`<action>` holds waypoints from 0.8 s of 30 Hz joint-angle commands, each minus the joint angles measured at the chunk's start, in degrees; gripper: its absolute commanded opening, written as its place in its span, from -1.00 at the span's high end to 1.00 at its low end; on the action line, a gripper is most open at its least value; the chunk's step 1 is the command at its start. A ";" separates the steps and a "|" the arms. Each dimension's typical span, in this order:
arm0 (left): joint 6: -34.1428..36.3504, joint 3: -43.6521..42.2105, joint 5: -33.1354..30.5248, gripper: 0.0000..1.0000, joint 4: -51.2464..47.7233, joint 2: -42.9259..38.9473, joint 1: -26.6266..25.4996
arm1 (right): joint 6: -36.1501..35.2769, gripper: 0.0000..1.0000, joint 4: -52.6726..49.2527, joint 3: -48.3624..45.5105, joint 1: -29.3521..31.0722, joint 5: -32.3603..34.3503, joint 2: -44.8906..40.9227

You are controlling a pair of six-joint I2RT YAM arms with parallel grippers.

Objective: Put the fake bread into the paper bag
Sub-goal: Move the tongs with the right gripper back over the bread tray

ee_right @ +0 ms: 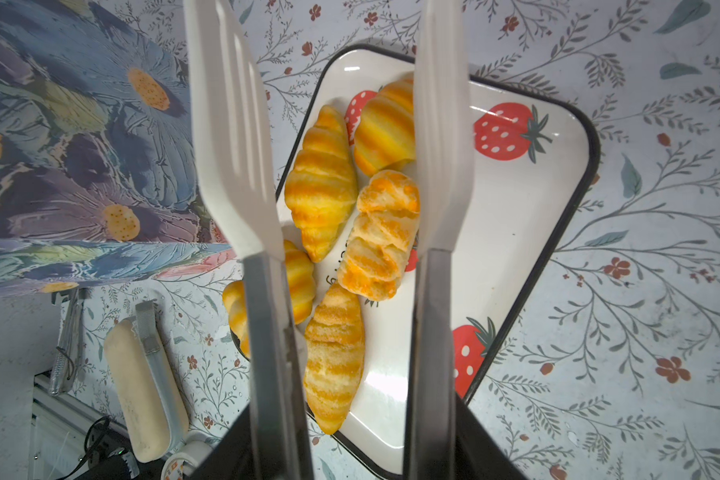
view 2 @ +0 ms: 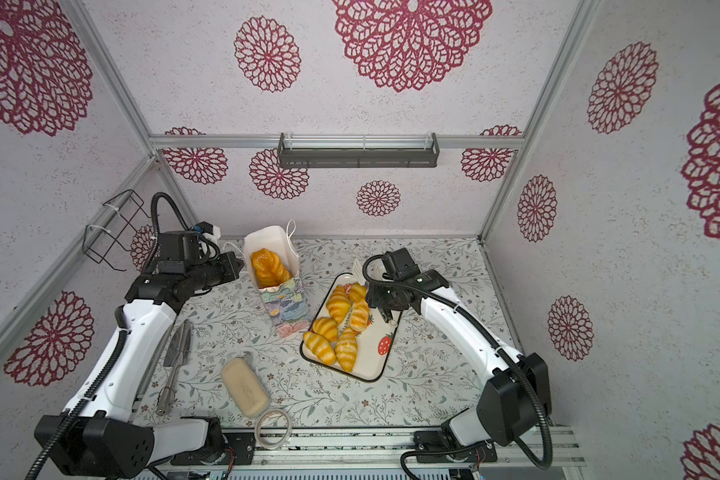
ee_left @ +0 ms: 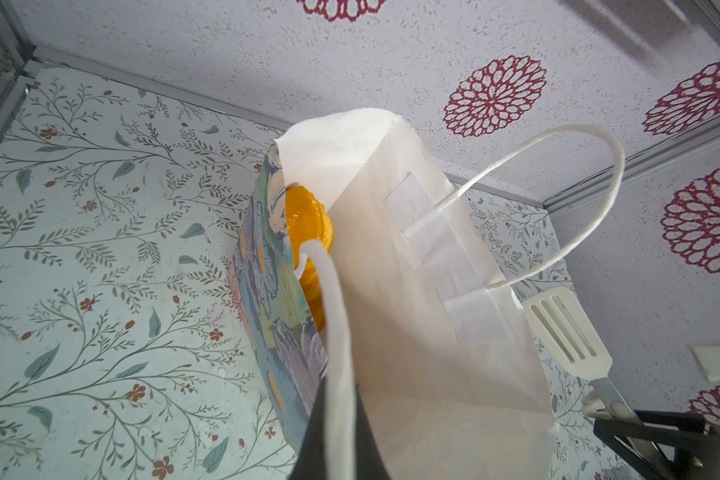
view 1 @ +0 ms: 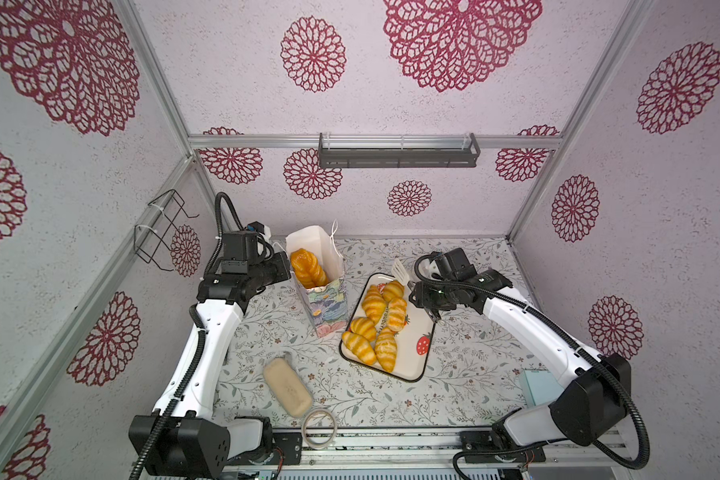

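The paper bag (view 1: pixel 325 303) (view 2: pixel 285 303) stands upright left of the tray, its white inside open. A braided loaf (view 1: pixel 308 268) (ee_left: pixel 308 224) of the fake bread stands inside it. My left gripper (view 1: pixel 284 268) (ee_left: pixel 335 399) is at the bag's left rim, shut on its white cord handle (ee_left: pixel 333 316). Several striped croissants (view 1: pixel 375 305) (ee_right: pixel 321 183) lie on the strawberry tray (view 1: pixel 416 361) (ee_right: pixel 516 199). My right gripper (view 1: pixel 418 293) (ee_right: pixel 346 449) holds white-bladed tongs (ee_right: pixel 233 145). The blades stand apart above the croissants with nothing between them.
A pale beige block (view 1: pixel 287 386) lies at the front left, with a tape roll (view 1: pixel 319 428) at the table's front edge. Metal utensils (view 2: pixel 177 353) lie beside my left arm. A light blue box (view 1: pixel 537 386) sits behind my right arm. A wire rack (view 1: pixel 159 228) hangs on the left wall.
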 commanded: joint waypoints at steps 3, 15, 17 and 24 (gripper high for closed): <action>0.76 -0.83 -0.17 1.00 1.64 -1.90 -0.08 | 2.53 -0.09 1.58 -1.66 -0.27 -1.03 -2.34; 0.74 -1.47 -0.26 1.00 1.89 -2.76 -0.02 | 4.36 -0.11 2.76 -7.55 -0.01 -2.34 -2.11; 0.83 -1.54 -0.27 1.00 1.81 -2.82 -0.03 | 4.54 -0.11 3.02 -8.20 0.20 -2.55 -1.97; 0.71 -1.54 -0.18 1.00 1.76 -2.70 0.01 | 5.83 -0.11 4.54 -9.97 2.82 -3.13 -0.51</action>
